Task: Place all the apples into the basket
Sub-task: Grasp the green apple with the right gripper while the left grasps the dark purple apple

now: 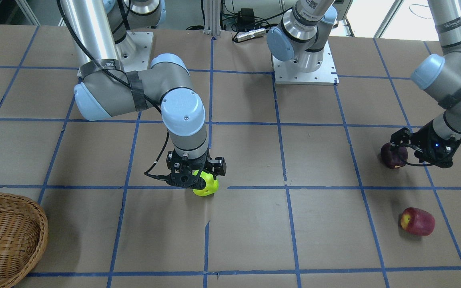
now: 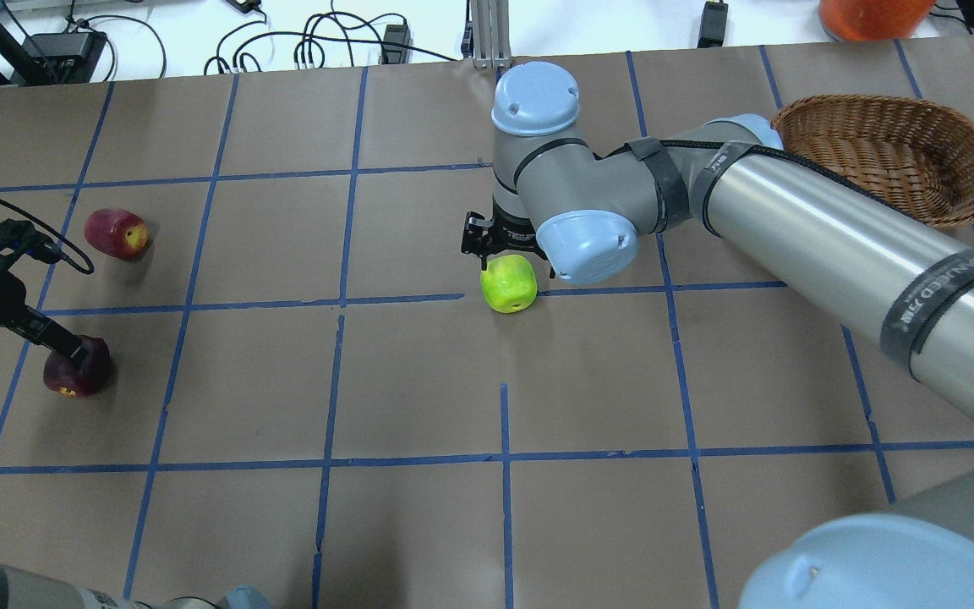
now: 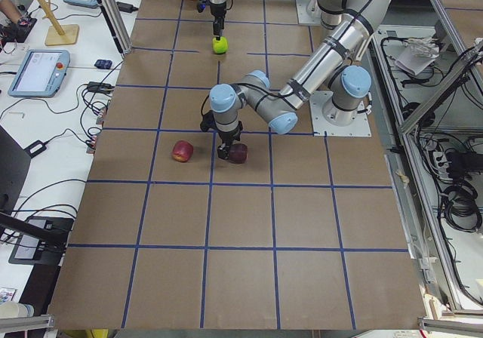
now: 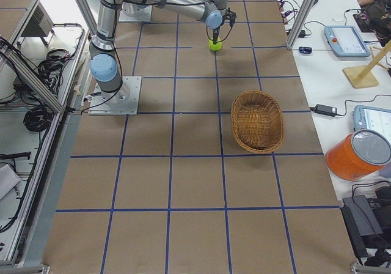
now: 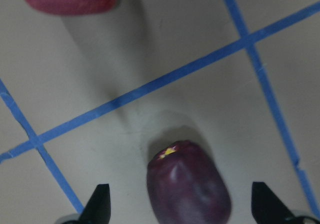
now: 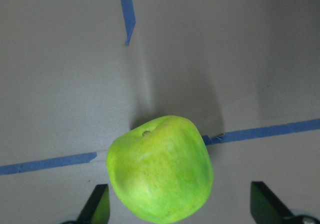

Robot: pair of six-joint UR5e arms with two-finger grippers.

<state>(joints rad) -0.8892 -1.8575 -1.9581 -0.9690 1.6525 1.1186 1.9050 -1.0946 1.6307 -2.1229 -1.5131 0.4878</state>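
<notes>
Right gripper (image 6: 182, 201) is spread wide, straddling the bright yellow-green apple (image 2: 508, 283), wrist pointing straight down. Left gripper (image 5: 182, 204) is wide too, above the dark purple-maroon apple (image 1: 392, 157). Three apples, one oval tan wicker basket (image 2: 876, 144) — all three outside it, the red apple (image 1: 417, 221) lying loose far from it.

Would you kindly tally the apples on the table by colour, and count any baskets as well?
Green apple: 1
Dark purple apple: 1
Red apple: 1
Basket: 1
Total: 4
</notes>
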